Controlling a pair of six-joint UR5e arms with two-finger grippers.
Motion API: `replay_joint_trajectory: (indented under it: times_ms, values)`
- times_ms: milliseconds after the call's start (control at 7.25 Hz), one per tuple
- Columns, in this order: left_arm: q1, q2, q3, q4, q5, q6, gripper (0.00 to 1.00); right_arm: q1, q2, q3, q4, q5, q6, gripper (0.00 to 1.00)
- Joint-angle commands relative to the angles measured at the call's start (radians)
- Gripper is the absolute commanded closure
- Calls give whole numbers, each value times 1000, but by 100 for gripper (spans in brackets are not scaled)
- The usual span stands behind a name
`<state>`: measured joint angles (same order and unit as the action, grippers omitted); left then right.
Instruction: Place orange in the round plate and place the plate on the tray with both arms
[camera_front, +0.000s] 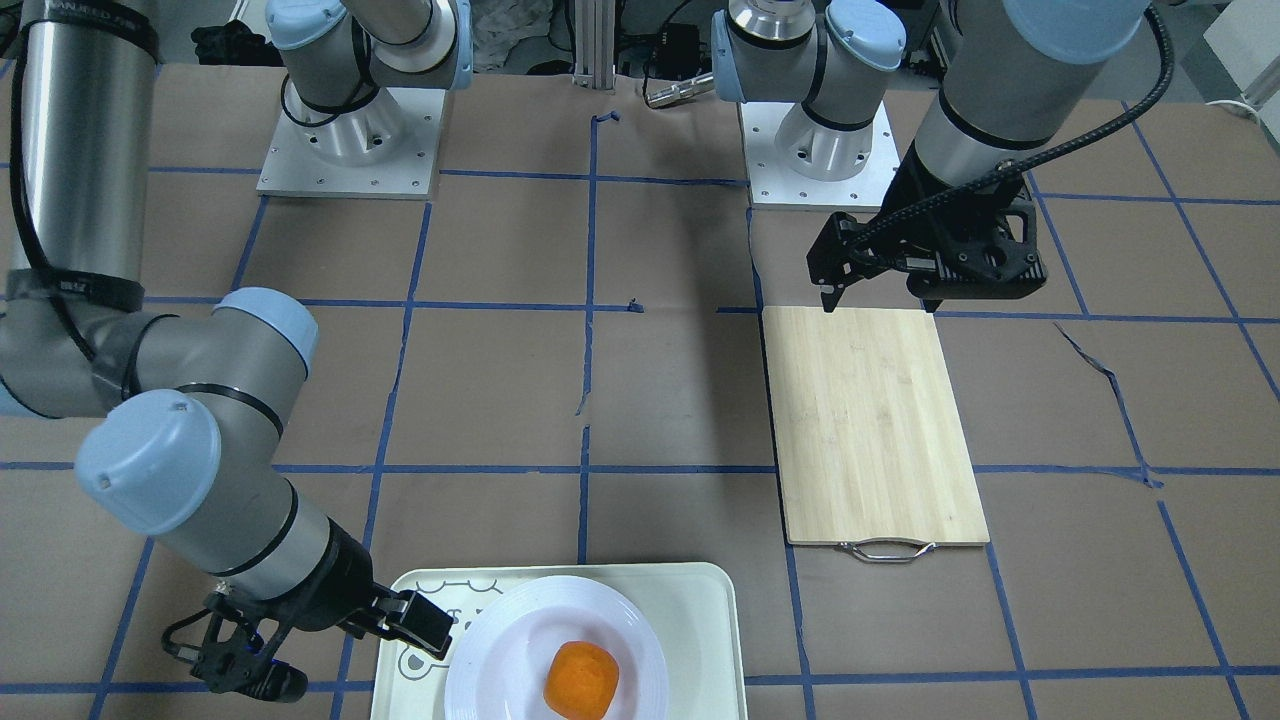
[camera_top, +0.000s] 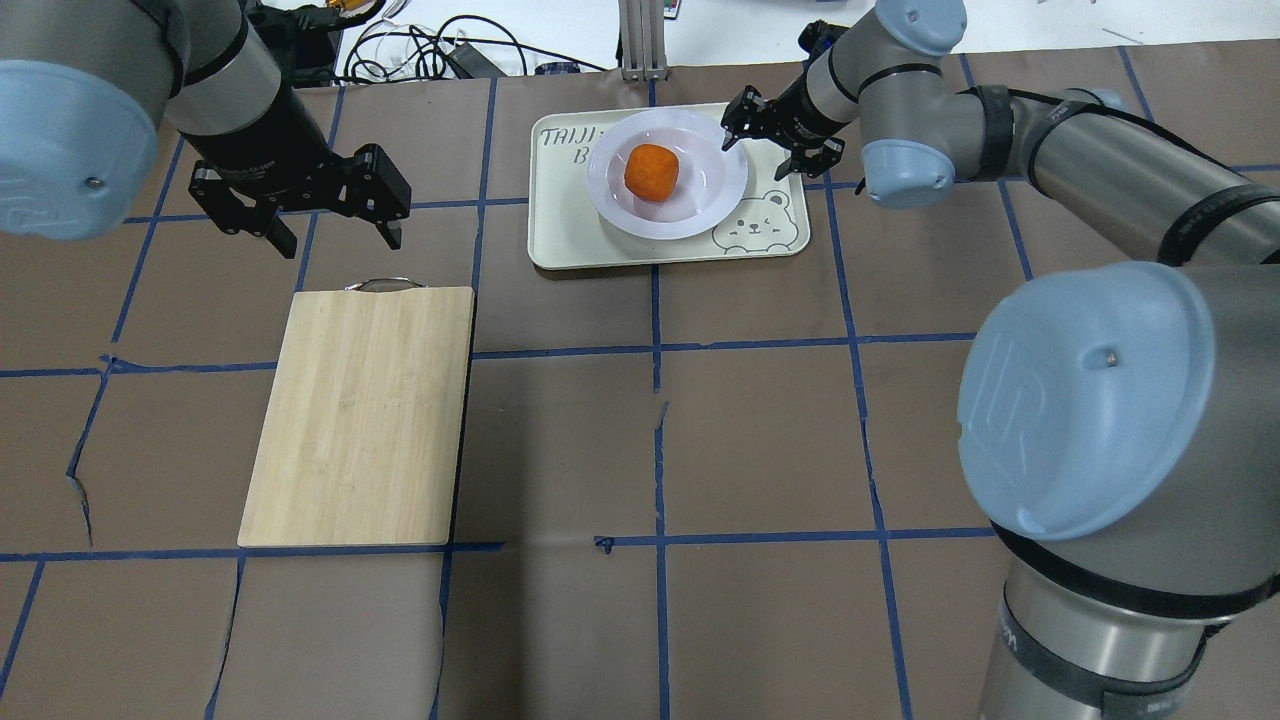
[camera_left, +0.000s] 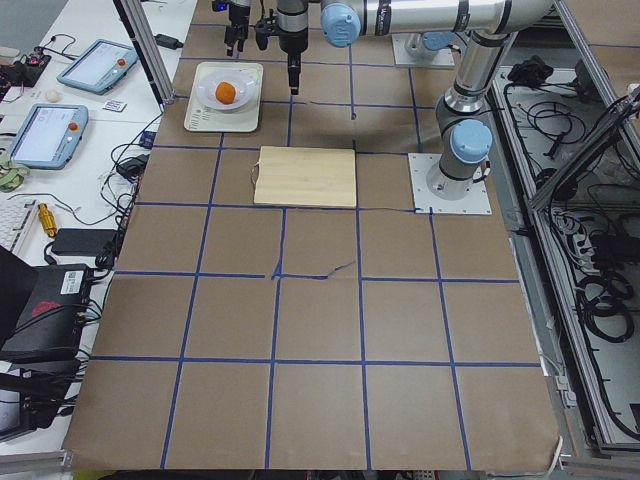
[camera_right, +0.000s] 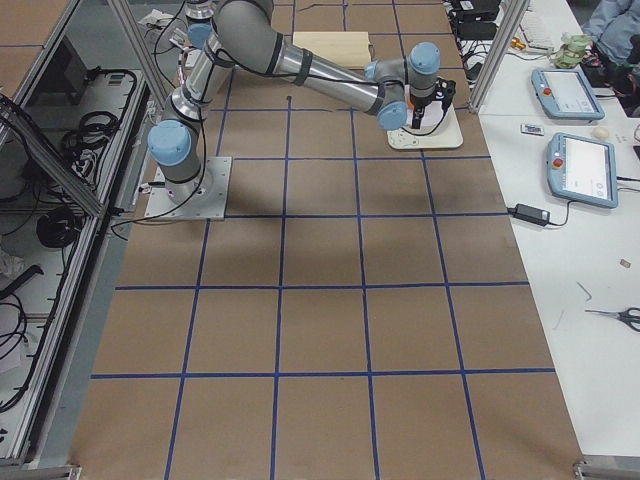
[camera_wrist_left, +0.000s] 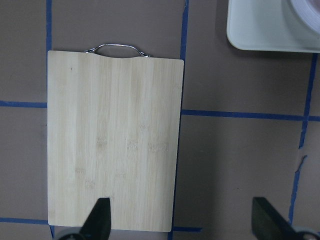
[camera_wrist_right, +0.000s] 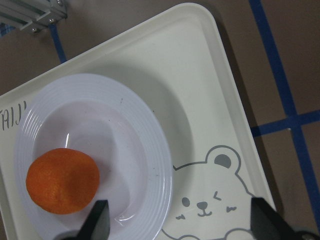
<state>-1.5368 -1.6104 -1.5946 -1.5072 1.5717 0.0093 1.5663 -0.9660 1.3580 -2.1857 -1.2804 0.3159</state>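
The orange (camera_top: 650, 172) (camera_wrist_right: 62, 181) (camera_front: 581, 680) lies in the sunken centre of the round white plate (camera_top: 720, 185) (camera_wrist_right: 150, 165) (camera_front: 500, 640). The plate rests on the cream tray (camera_top: 570, 230) (camera_wrist_right: 210, 100) (camera_front: 700, 620), next to its bear face (camera_wrist_right: 210, 200). My right gripper (camera_top: 762, 156) (camera_wrist_right: 182, 220) (camera_front: 365, 668) hovers open at the plate's edge with nothing held; one finger is over the rim and the other over the tray's side. My left gripper (camera_top: 340, 244) (camera_wrist_left: 182, 220) (camera_front: 880, 302) hangs open and empty above the cutting board.
A bamboo cutting board (camera_top: 362, 415) (camera_wrist_left: 112, 140) with a metal handle (camera_top: 382, 284) lies flat on the left half of the table. Brown paper with a blue tape grid covers the table. Cables and a metal post (camera_top: 640, 40) sit past the tray at the far edge.
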Motion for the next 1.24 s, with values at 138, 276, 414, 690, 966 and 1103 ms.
replay_joint_trajectory:
  times_ms: [138,276,414,690,966,1103]
  values:
    - [1,4,-2,-5,-1,3,0,15,-234,-43,385,-280,-244,0]
    - [1,7,-1,-5,-1,3,0,15,-328,-40,508,-283,-271,0]
    - [4,17,-2,-8,1,3,0,18,-415,-40,596,-287,-271,0]
    - [9,23,2,-8,1,3,0,43,-451,-34,647,-290,-276,0]
    - [12,27,2,-8,1,3,0,96,-442,-19,632,-289,-271,0]
    - [13,27,7,-7,1,3,0,97,-441,-16,630,-289,-270,0]
